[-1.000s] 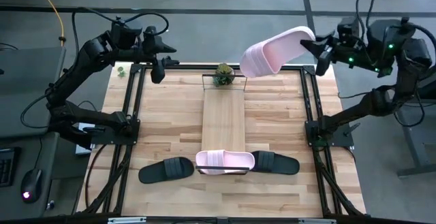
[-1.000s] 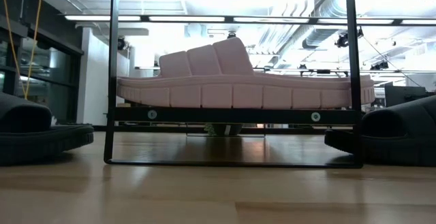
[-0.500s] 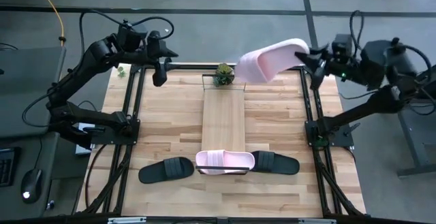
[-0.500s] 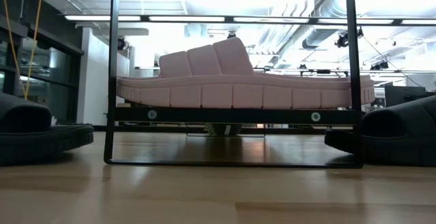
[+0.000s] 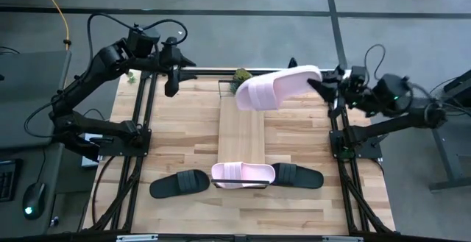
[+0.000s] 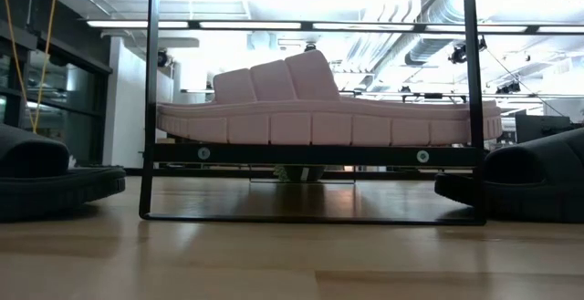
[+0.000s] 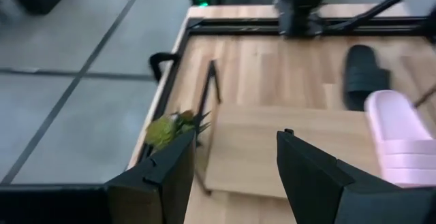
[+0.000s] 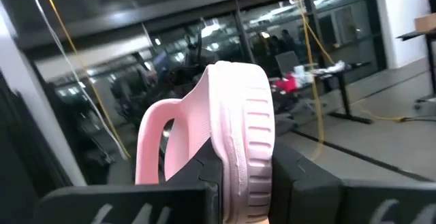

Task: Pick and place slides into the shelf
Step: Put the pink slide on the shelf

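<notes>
Above the far end of the shelf, the right gripper pinches a pink slide by its heel for placing, while the left gripper waits, fingers spread.

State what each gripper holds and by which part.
Right gripper clamps a pink slide by its sole's end edge, above the shelf. Left gripper is open, holding nothing.

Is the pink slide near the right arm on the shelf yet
No. The right gripper holds the pink slide up over the shelf.
</notes>
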{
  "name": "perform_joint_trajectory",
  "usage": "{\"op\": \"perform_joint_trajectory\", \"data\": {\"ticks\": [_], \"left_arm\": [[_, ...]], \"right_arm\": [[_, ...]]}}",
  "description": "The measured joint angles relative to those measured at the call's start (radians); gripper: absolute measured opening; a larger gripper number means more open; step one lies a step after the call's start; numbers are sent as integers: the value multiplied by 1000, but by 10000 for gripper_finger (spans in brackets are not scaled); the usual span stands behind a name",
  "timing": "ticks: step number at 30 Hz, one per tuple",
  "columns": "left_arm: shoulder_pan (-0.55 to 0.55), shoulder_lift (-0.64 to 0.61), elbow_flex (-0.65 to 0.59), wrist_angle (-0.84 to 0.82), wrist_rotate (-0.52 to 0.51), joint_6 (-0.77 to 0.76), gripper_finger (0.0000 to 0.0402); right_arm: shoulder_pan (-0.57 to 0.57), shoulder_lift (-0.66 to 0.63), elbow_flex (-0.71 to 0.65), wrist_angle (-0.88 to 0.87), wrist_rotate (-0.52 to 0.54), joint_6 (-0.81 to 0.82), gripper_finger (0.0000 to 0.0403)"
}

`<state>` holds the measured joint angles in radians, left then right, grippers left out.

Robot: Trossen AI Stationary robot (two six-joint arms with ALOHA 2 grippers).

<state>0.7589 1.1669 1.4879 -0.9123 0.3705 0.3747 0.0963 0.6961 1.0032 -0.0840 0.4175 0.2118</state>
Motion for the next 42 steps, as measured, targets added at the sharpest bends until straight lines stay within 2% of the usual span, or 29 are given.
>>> {"op": "perform_joint_trajectory", "data": {"ticks": [8, 12, 18, 30, 33, 42], "left_arm": [[0, -8, 0, -2, 22, 42, 188], [0, -8, 0, -3, 20, 52, 188], [0, -8, 0, -3, 20, 70, 188], [0, -8, 0, -15, 19, 85, 188], [0, -8, 0, -21, 20, 85, 188], [0, -8, 0, -57, 21, 92, 188]], "right_arm": [[-5, -24, -321, 399, 0, 129, 37], [-5, 12, -452, 576, 45, 209, 37], [20, 133, -602, 859, 94, 306, 37], [218, 412, -633, 1121, 392, 313, 37], [278, 471, -633, 1158, 506, 316, 37], [406, 660, -633, 1158, 715, 543, 37]]}}
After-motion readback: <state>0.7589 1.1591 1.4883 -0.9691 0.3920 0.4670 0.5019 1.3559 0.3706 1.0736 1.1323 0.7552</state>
